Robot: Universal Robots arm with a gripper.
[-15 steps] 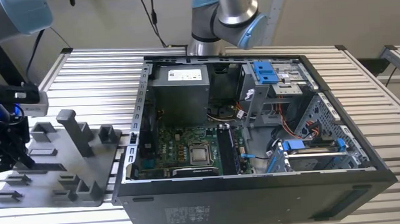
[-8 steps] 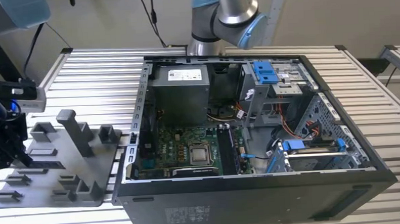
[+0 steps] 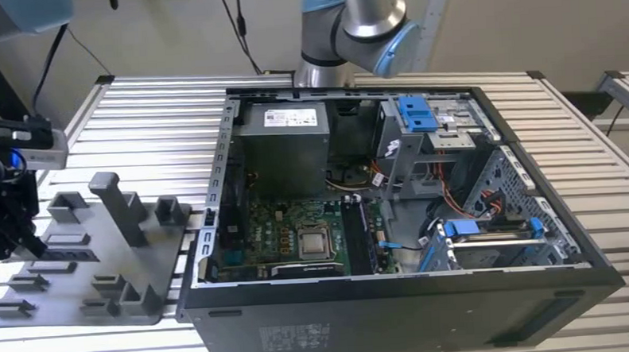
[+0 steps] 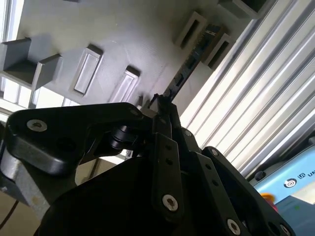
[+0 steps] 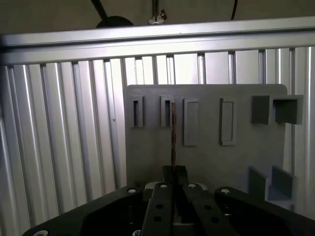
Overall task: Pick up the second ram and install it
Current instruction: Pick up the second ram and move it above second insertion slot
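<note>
The second ram (image 5: 173,132) is a thin dark stick held on edge above the grey fixture tray (image 5: 236,162). The second wrist view shows its black chips (image 4: 191,60) running out from my fingertips over the tray. My gripper (image 5: 174,171) is at the stick's near end, with the fingers pressed close on both of its faces. In the exterior view the gripper (image 3: 29,246) hangs low over the tray (image 3: 138,271) at that view's far left, beside the open computer case (image 3: 572,236).
The tray carries several upright posts (image 3: 119,208) and blocks around the slots. The case lies open on a ribbed aluminium table (image 3: 153,127), showing its motherboard (image 3: 285,241), power supply (image 3: 283,137) and blue drive brackets (image 3: 418,112). The arm's base (image 3: 340,32) stands behind the case.
</note>
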